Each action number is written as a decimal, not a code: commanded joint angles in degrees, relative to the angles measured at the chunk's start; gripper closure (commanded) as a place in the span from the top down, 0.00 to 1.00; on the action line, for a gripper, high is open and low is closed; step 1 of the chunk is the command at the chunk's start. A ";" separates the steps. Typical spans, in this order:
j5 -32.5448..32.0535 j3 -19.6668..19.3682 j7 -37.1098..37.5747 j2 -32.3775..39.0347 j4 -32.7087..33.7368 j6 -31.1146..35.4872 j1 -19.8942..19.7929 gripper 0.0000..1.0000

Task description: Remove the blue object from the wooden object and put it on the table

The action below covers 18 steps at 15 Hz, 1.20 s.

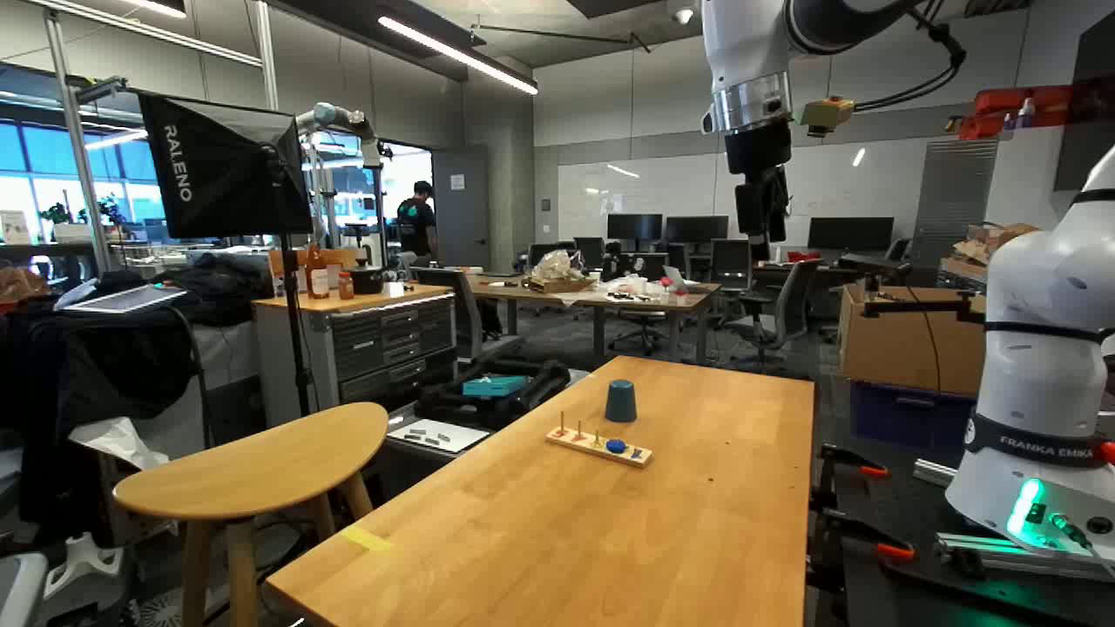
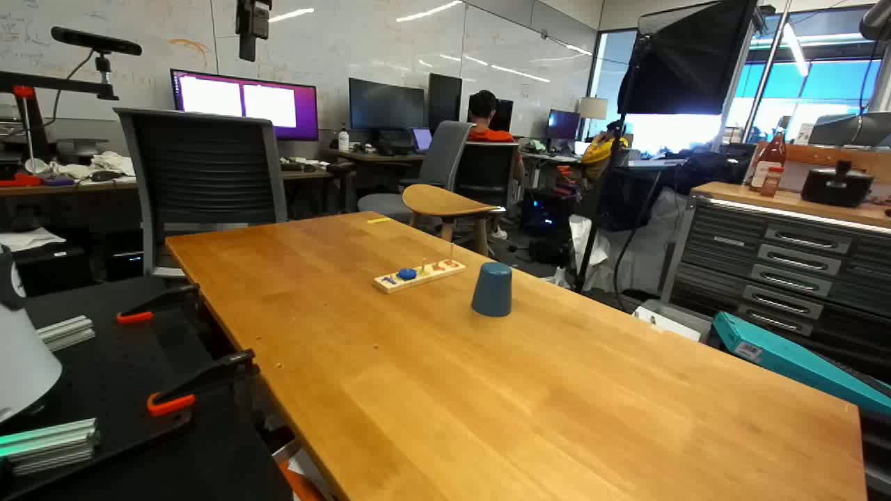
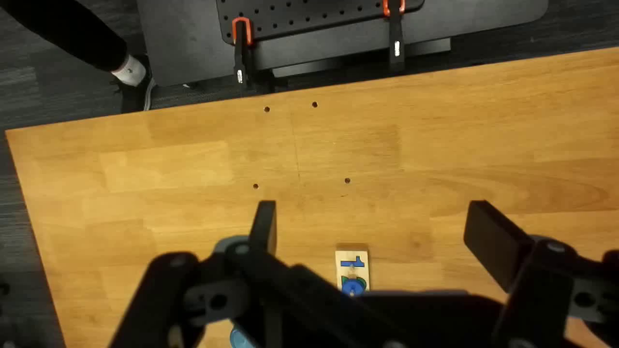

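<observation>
Fingers [image 3: 495,244] spread wide, the gripper [image 1: 763,232] hung high above the table [image 1: 697,540], pointing down at a slight tilt. Well below it, the blue ring [image 1: 617,446] sat on the board [image 1: 585,444]. From the wrist, ring and board showed between the fingers, partly covered by the gripper's own parts, but there the printed blue 1 [image 3: 352,261] could be read. An upside-down cup [image 2: 493,289] also stood below, near the board and apart from it: whole in both exterior views, mostly hidden in the wrist view. Only the wrist view caught a person's foot [image 3: 131,76], down beside the table. In an exterior view the arm [image 1: 1037,305] was cut off midway by the frame, its last section nearly vertical.
</observation>
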 commanded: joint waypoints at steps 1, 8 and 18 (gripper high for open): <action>-0.60 -1.36 0.69 0.35 0.22 -0.10 1.72 1.00; 0.61 -3.73 -2.45 12.42 7.24 6.21 1.07 1.00; 0.08 -13.69 -6.56 33.72 20.91 11.88 1.13 1.00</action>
